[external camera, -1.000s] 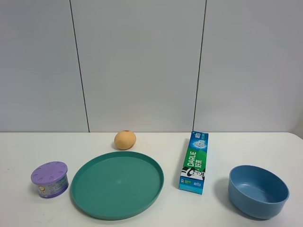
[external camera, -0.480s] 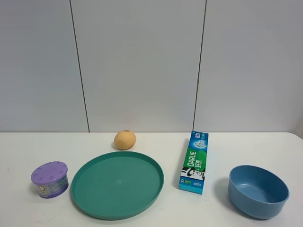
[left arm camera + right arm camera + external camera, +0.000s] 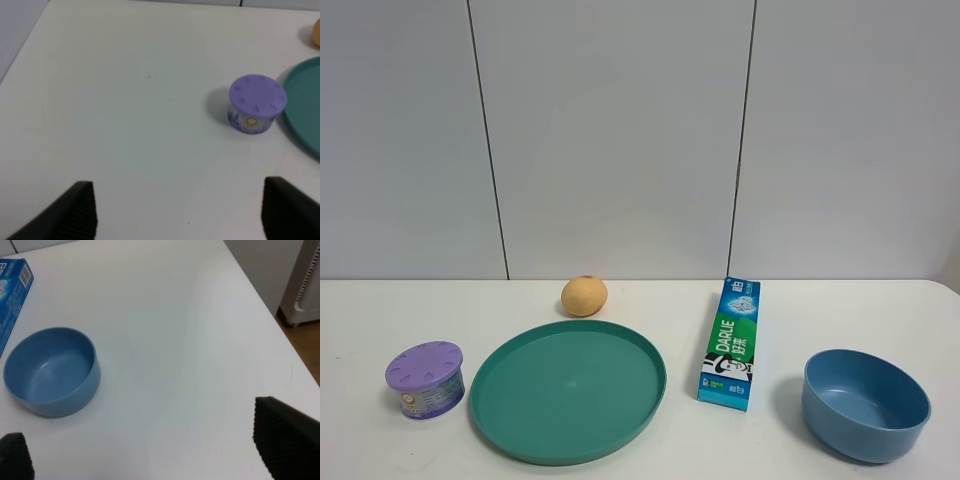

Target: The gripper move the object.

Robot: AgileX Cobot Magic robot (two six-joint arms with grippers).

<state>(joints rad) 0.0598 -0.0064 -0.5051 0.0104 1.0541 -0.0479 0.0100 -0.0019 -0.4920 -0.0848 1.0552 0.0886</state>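
Note:
The object, a small squat tub with a lilac-purple lid [image 3: 425, 379], stands on the white table at the front left, just left of the teal plate. It also shows in the left wrist view [image 3: 257, 103], upright and untouched. My left gripper [image 3: 182, 207] is open and empty, its dark fingertips [image 3: 80, 210] wide apart and well short of the tub. My right gripper [image 3: 150, 447] is open and empty, with the blue bowl [image 3: 50, 371] off to one side of it. Neither gripper shows in the exterior high view.
A large teal plate [image 3: 567, 390] lies at the front centre. An orange-tan round fruit [image 3: 584, 295] sits behind it. A green and blue toothpaste box [image 3: 730, 343] lies right of the plate, and the blue bowl [image 3: 840, 425] is at the front right. The table's right edge [image 3: 260, 295] runs well away from the bowl.

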